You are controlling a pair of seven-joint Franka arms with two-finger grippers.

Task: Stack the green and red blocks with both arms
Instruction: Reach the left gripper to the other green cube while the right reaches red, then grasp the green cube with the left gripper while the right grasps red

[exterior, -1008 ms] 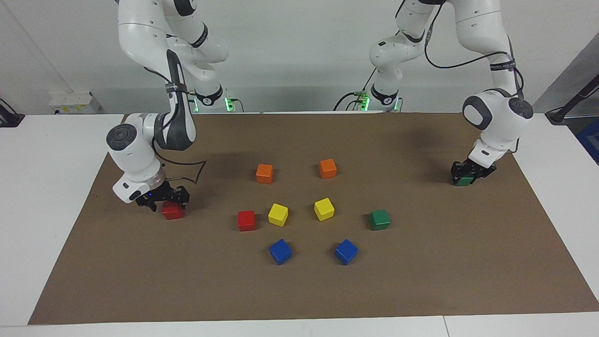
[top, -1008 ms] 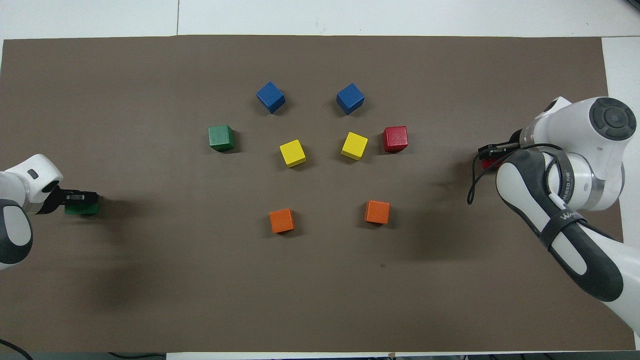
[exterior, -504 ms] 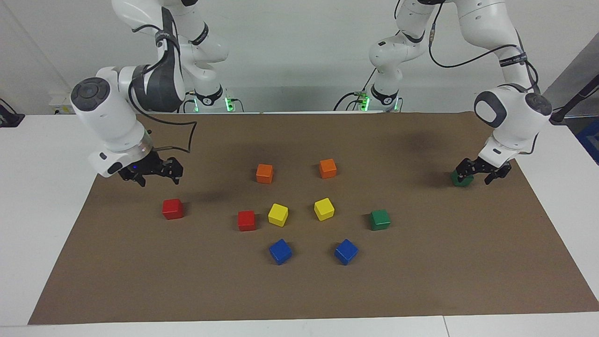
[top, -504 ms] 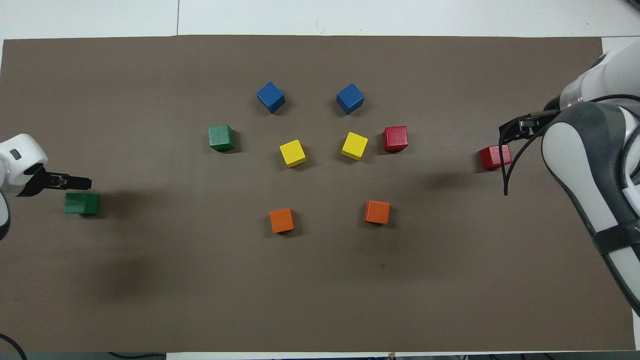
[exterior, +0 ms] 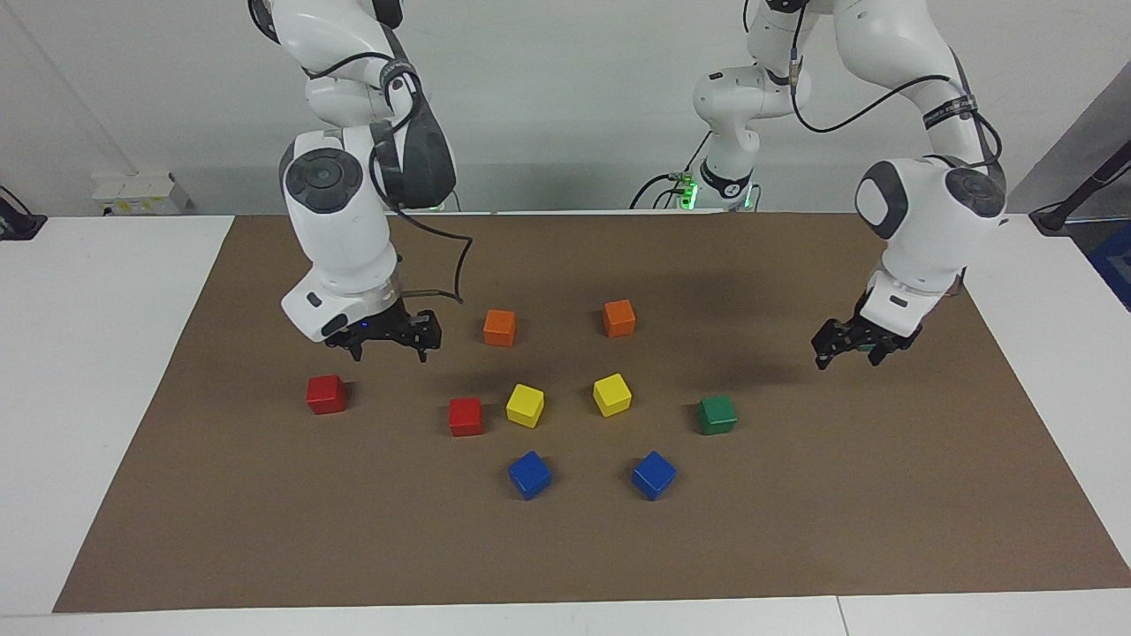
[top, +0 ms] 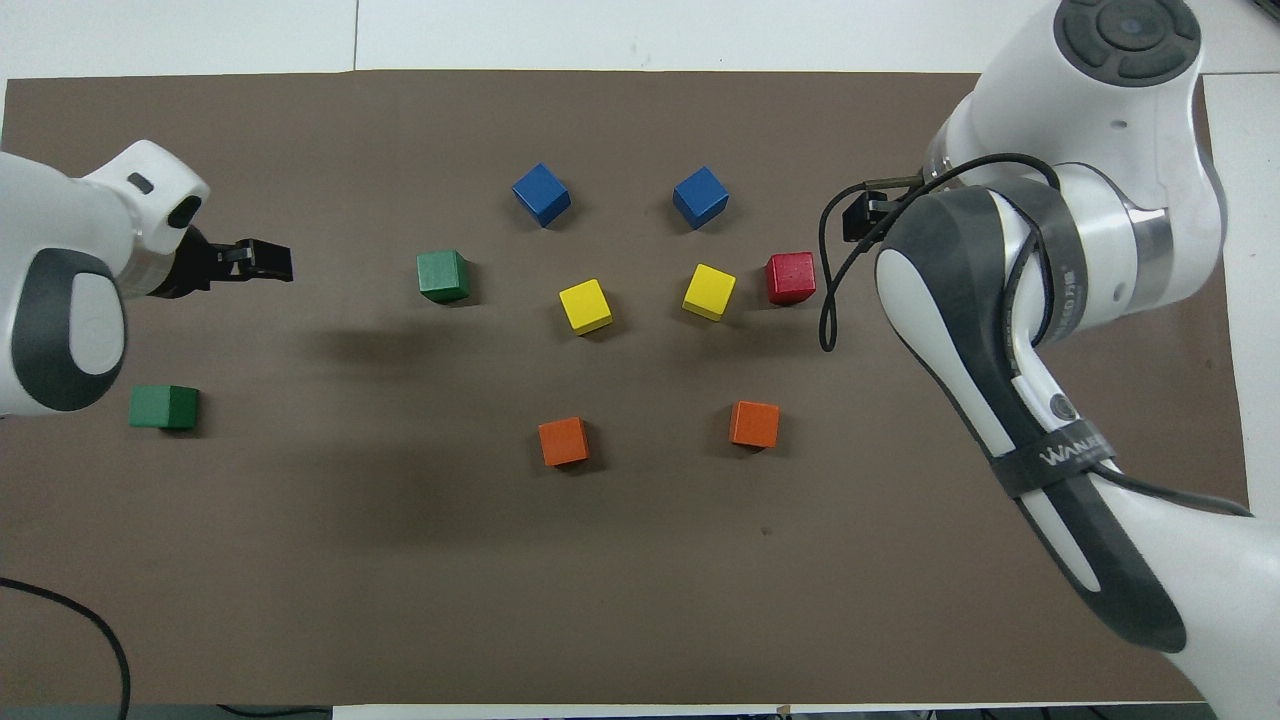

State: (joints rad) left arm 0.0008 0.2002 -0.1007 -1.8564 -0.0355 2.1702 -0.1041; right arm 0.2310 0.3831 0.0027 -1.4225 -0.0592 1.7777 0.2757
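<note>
We see both arms up over the brown mat (exterior: 795,530) on the bench, each empty. The right gripper (exterior: 386,338) hangs over bare mat between the two red blocks, its fingers spread wide with nothing between them. One red block (exterior: 325,394) sits toward the right arm's end of the bench; the other red block (exterior: 466,416) lies just beside a yellow cube (exterior: 525,405) in the central cluster. The left gripper (exterior: 853,343) hovers over the mat toward the left arm's end, fingers likewise wide apart and holding nothing. In the overhead view one green block (top: 164,407) rests alone near the left arm's end, nearer the robots, while the other green block (exterior: 717,414) stands at the edge of the cluster. Orange cubes (exterior: 499,327) and blue cubes (exterior: 529,474) lie about, untouched. No stack is built yet. We judge these blocks to be light, rigid and glossy, so they could slip or twist under an off-centre pinch; we would take each across two flat, parallel side faces, near mid-height, squared to the cube. For the red block beside the yellow cube, we would choose the faces that leave the fingers room.
</note>
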